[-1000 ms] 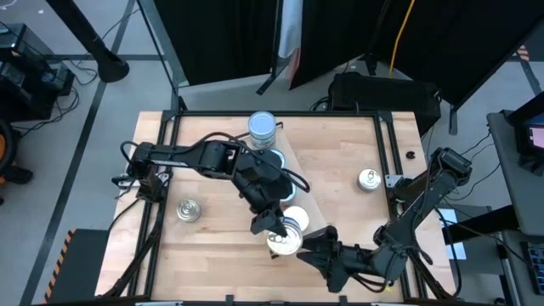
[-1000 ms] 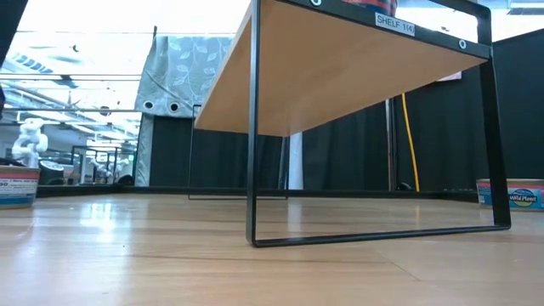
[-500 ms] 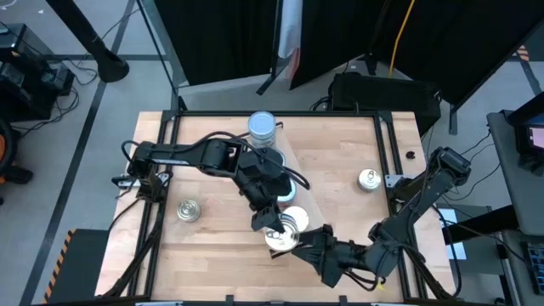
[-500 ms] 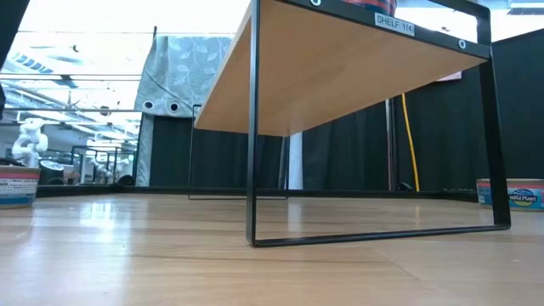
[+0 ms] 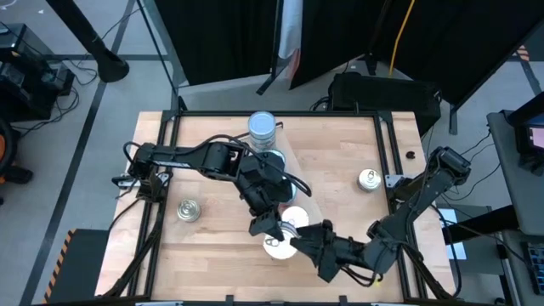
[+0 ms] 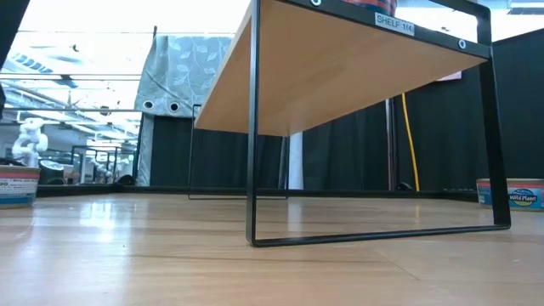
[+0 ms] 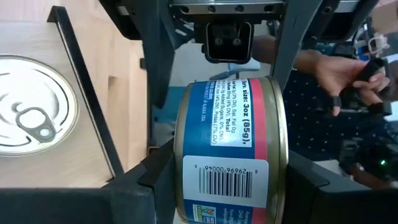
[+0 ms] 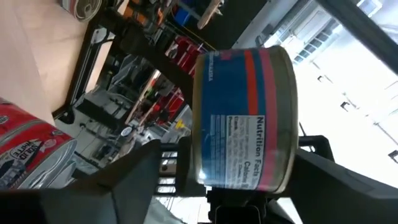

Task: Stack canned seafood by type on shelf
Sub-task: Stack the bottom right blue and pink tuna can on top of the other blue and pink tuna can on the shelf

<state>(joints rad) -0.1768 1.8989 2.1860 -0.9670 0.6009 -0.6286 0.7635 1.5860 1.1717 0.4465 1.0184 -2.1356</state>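
Observation:
A flat round tin with a blue and red label (image 7: pixel 231 149) is in the air near the table's near edge (image 5: pixel 277 246), lying on its side. My left gripper (image 5: pixel 269 230) is shut on it. My right gripper (image 5: pixel 299 241) is open and faces it from the right, with a finger on either side of the tin's flat ends (image 8: pixel 244 118). I cannot tell whether it touches. The shelf (image 6: pixel 340 68) is a light-wood board on a black frame. A silver pull-tab tin (image 7: pixel 31 121) lies on it, and a stack of tins (image 5: pixel 262 127) stands at its far end. My left gripper pinches the tin between its two fingers (image 7: pixel 158 180), one on each flat end. The printed side wall (image 7: pixel 224 180) faces the wrist camera. The fingers come from the table's far left, slanting down. The tin is lifted clear and held on edge.
Single silver tins lie on the tabletop at the left (image 5: pixel 189 209) and right (image 5: pixel 368 179). A white-topped tin (image 5: pixel 295 219) lies by the grippers. The low view shows tins at both sides (image 6: pixel 17 187) (image 6: pixel 514 194). A person's hand (image 7: pixel 329 68) is beyond the table.
My right gripper has moved toward the table's left, up to the tin held by my left gripper. Its fingers now stand around that tin. The left gripper has kept its hold and stayed almost in place.

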